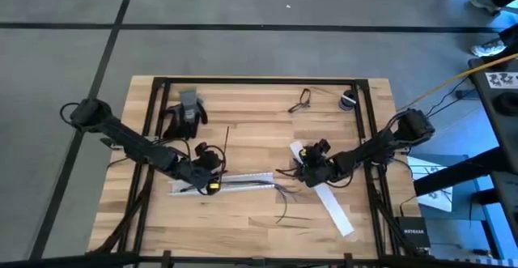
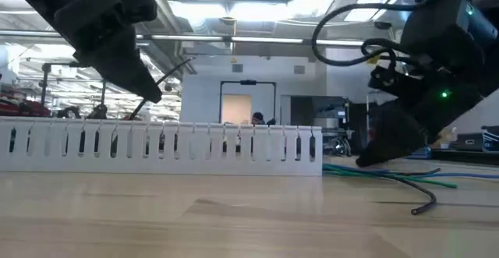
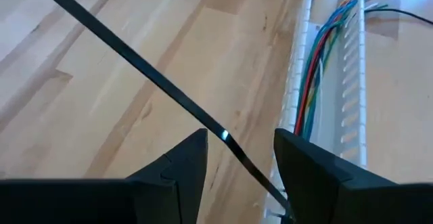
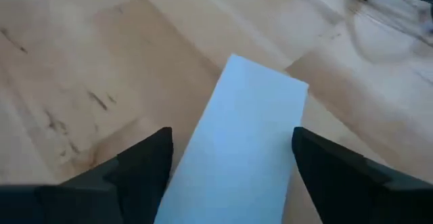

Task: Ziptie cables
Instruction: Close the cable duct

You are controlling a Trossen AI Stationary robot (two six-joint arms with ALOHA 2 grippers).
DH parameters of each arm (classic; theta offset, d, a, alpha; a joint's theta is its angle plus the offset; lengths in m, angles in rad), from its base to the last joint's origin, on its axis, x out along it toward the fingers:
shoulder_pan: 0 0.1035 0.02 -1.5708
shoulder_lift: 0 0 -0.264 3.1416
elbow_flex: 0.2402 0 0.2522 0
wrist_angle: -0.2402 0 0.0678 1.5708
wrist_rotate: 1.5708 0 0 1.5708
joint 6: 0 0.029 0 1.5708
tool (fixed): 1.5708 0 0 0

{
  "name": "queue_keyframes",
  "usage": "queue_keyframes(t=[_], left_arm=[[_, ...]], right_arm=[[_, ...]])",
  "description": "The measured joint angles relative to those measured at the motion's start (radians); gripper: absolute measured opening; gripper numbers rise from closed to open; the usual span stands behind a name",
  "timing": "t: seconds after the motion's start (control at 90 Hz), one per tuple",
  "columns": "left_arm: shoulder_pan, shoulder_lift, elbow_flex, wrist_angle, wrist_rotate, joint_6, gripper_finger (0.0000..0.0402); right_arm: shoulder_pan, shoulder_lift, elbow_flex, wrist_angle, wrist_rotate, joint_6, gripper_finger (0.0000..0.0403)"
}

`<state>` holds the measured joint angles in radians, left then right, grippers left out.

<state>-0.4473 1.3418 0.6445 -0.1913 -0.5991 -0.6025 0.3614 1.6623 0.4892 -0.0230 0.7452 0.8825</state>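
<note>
I see the cables (image 3: 318,68) lying in the slotted white duct (image 1: 235,180) mid-surface: light, floppy, best gathered mid-bundle. Left gripper (image 3: 240,160) jaws spread around a stiff black ziptie (image 3: 135,55); right gripper (image 4: 230,163) jaws spread over a white strip (image 4: 243,143)

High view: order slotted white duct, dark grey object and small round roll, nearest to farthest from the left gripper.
1. Slotted white duct: beside the left gripper.
2. Dark grey object: far edge.
3. Small round roll: far right corner.
</note>
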Motion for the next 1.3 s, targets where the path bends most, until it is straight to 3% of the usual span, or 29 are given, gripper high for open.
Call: queue_keyframes(t=[0.1,0.344,0.822,1.0,1.211,1.3], left_arm=[[0.0,0.0,0.0,0.002,0.0,0.0,0.0155],[0.0,0.0,0.0,0.001,0.0,0.0,0.0155],[0.0,0.0,0.018,-0.001,0.006,-0.014,0.0155],[0.0,0.0,0.05,-0.006,0.011,0.03,0.0155],[0.001,0.0,0.051,-0.011,0.012,0.028,0.0155],[0.001,0.0,0.051,-0.01,0.048,0.027,0.0155]], right_arm=[[0.0,0.035,-0.009,0.063,0.013,0.001,0.0273],[-0.001,0.06,-0.011,0.092,0.054,-0.021,0.0182],[-0.003,0.035,0.107,-0.015,0.003,-0.243,0.0093],[-0.009,-0.022,0.195,-0.304,-0.009,-0.168,0.0123],[-0.015,-0.107,0.205,-0.423,0.009,-0.111,0.0229],[-0.04,-0.159,0.156,-0.396,0.006,-0.084,0.0275]])
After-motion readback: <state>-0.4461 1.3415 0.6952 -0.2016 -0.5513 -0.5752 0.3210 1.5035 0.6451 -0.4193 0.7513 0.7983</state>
